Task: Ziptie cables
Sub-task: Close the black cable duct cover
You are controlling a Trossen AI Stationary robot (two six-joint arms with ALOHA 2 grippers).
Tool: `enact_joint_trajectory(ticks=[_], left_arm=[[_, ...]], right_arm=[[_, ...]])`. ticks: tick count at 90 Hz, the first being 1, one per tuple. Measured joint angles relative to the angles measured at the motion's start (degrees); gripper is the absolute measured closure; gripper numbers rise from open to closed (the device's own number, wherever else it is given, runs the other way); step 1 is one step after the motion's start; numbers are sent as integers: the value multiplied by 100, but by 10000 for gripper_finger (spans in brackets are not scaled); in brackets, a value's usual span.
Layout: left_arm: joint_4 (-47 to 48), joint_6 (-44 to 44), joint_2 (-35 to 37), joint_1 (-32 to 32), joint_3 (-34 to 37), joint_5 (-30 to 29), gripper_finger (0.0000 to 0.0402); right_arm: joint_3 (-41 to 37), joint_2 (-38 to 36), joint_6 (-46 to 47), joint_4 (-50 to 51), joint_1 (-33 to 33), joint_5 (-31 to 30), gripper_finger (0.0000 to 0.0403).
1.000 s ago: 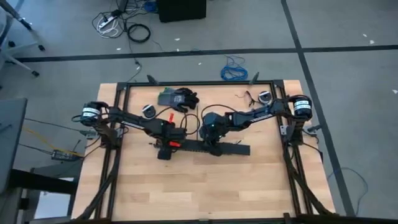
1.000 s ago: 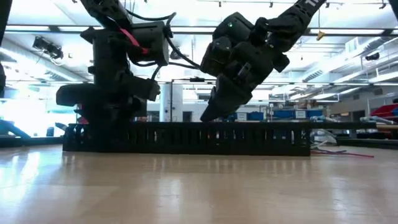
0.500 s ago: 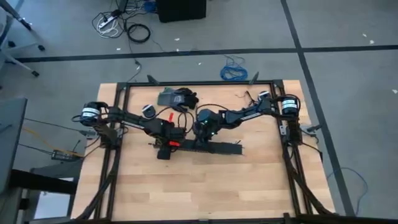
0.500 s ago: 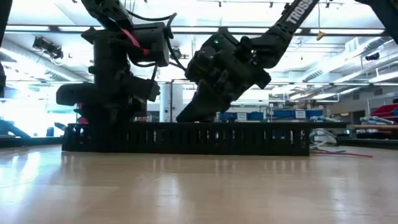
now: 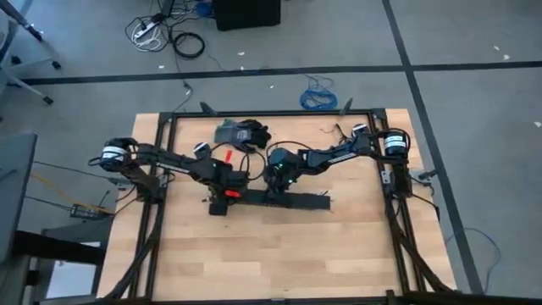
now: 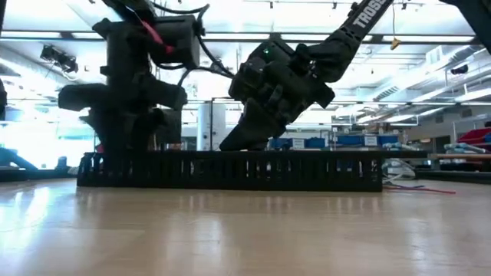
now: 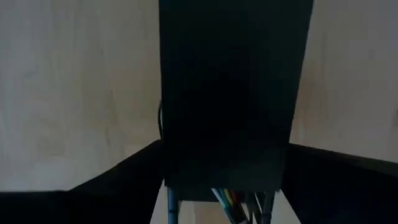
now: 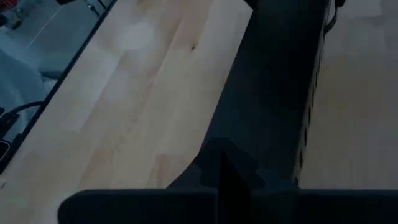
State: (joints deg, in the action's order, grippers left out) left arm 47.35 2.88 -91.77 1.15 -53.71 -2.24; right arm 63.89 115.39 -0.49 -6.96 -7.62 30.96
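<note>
A long black slotted duct lies left to right on the wooden table; it fills the low view. Thin coloured cables stick out from under its end in the left wrist view. My left gripper stands over the duct's left end. My right gripper is shut, with its fingertips down on the duct's top near the middle. In the low view it slants down onto the duct. My left gripper comes from above, with the duct's left end between its two fingers. One finger lies against each long side, so the fingers lie across the duct. The duct rests flat on the table. My right gripper presses its shut fingertips on the duct's flat top. It slants down from the right. The duct stays flat on the table.
A black glove and a grey item lie near the far edge. Loose thin wires lie beyond the duct's right end. A black frame borders the table. The near half of the tabletop is bare wood.
My right gripper has slid toward the table's left edge along the duct's top, then stopped near the middle. My left arm has shifted slightly toward the left edge at the duct's left end. In the low view the duct has stayed where it was.
</note>
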Motion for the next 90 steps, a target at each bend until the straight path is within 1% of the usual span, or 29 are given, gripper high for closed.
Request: enact_joint_trajectory(ticks=[13,25,39,54,63,73,90], left_arm=[[-63,-101,0,1,394,15,125],[-328,-181,23,-1,644,38,126],[-386,-166,50,2,657,-44,128],[-397,-144,55,6,658,-76,145],[-413,-139,55,8,660,-94,153],[-428,-148,55,8,660,-107,154],[-439,-167,55,8,662,-113,152]], right_arm=[[-4,0,-1,0,13,13,403],[-8,1,-2,-9,15,34,403],[-13,2,-1,-44,15,66,403],[-32,-110,-1,-192,15,79,403],[-54,-240,-48,-286,24,-23,403],[-56,-412,-114,-326,22,-84,402],[-45,-498,-109,-304,17,-51,402]])
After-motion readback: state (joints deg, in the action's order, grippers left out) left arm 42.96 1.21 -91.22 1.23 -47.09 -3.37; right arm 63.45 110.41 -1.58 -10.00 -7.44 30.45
